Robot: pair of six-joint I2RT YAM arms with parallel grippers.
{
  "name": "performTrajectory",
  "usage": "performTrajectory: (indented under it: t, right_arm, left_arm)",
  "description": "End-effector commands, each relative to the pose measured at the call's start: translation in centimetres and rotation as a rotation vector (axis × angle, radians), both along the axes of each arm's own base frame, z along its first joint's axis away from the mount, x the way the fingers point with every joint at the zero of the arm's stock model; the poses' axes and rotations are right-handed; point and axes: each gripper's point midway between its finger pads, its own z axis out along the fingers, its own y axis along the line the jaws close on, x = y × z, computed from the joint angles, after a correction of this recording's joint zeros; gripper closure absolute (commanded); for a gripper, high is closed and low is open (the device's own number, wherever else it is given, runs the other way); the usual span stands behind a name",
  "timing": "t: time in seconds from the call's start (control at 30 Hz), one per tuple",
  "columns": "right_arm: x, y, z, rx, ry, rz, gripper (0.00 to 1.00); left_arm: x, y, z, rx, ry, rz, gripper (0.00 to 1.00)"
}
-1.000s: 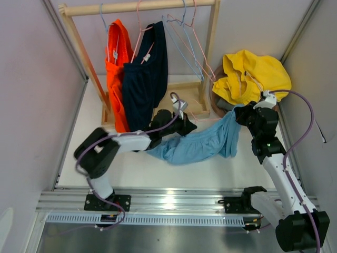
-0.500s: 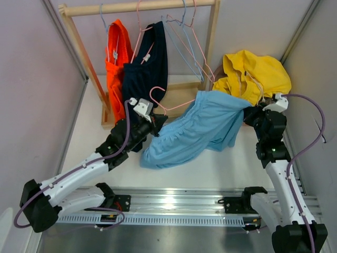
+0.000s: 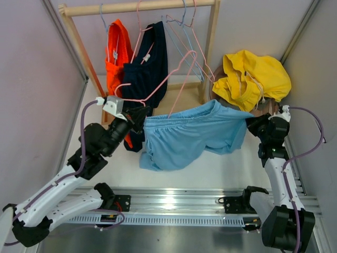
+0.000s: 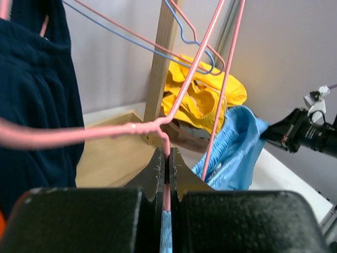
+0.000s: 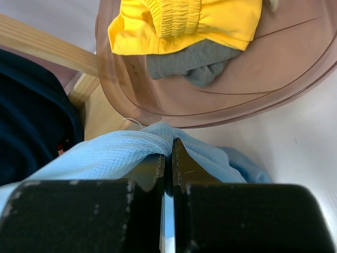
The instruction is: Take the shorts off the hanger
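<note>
My left arm has swung back and out to the left, carrying my left fingers [image 4: 181,176] and the pink hanger [image 4: 79,135] they pinch over to the navy shorts [image 3: 150,68]. Most of the hanger's wire now stands bare above the blue shorts [image 3: 189,134]. My right fingers [image 5: 181,168] have drawn away rightward. The shorts, hanging in a low sag a second ago, now stretch wide between both arms.

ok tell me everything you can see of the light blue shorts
The light blue shorts look like thin, finely knit fabric, rumpled into folds. They hang stretched between the arms above the white table. The right gripper is shut on one edge. The other end drapes off the pink wire hanger, which the left gripper pinches. The lower-left part sags lowest; whether it touches the table is unclear.
</note>
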Motion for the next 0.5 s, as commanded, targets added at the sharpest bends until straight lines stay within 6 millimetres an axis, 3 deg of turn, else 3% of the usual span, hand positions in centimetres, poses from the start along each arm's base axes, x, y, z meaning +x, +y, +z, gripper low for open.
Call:
performTrajectory:
  t: [0.0,0.1,0.13,0.2,0.23,0.3,0.33,0.4,0.43,0.47]
  right_arm:
    - [1.1,0.1,2.7,-0.003,-0.112,-0.015,1.00]
    - [1.0,2.0,4.2,-0.062,-0.154,0.033,1.00]
    - [0.8,4.8,4.8,-0.123,-0.182,0.130,1.00]
    - [-0.1,8.7,7.5,-0.188,-0.304,0.258,1.00]
    - [-1.4,12.4,8.5,-0.204,-0.357,0.383,1.00]
    - [-2.5,14.4,11.0,-0.274,-0.451,0.441,1.00]
    - [-2.8,14.8,11.9,-0.286,-0.468,0.441,1.00]
    - [-2.6,13.7,14.7,-0.313,-0.490,0.357,1.00]
    - [-2.4,12.8,15.8,-0.325,-0.497,0.312,1.00]
    - [-2.0,10.9,16.7,-0.360,-0.483,0.224,1.00]
  left_arm:
    - [0.0,2.2,3.0,-0.032,-0.064,0.080,1.00]
    - [0.2,1.8,2.8,-0.043,-0.067,0.074,1.00]
    - [0.6,1.4,3.0,-0.053,-0.075,0.075,1.00]
    - [1.2,1.1,3.9,-0.072,-0.099,0.086,1.00]
    - [2.1,0.7,4.6,-0.082,-0.112,0.107,1.00]
    - [3.0,0.1,5.3,-0.080,-0.124,0.118,1.00]
    - [3.0,0.3,8.3,-0.107,-0.163,0.125,1.00]
    - [4.4,-0.7,8.0,-0.072,-0.128,0.141,1.00]
    - [4.4,-0.5,9.9,-0.071,-0.133,0.150,1.00]
    - [5.3,-1.0,8.8,-0.035,-0.099,0.167,1.00]
